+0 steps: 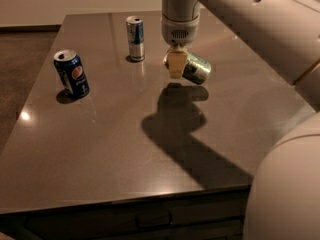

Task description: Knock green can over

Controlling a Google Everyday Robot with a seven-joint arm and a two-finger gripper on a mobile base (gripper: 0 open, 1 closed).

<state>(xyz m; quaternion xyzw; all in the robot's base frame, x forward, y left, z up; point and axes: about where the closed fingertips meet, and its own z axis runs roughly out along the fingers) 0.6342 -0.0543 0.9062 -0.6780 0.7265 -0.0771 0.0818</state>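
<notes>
The green can point(196, 68) is tipped far over, almost on its side, above the far middle of the dark table point(115, 154), with its top end towards the left. My gripper point(176, 68) hangs straight down from the white arm point(180, 14) and sits against the can's left half, touching it. The gripper hides part of the can's left half. The can is up off the table. Their shadow falls on the table just in front of them.
A dark blue Pepsi can point(72, 73) stands upright at the left of the table. A slim silver-and-blue can point(135, 38) stands upright at the back, left of the gripper. The robot's white body point(287, 184) fills the right foreground.
</notes>
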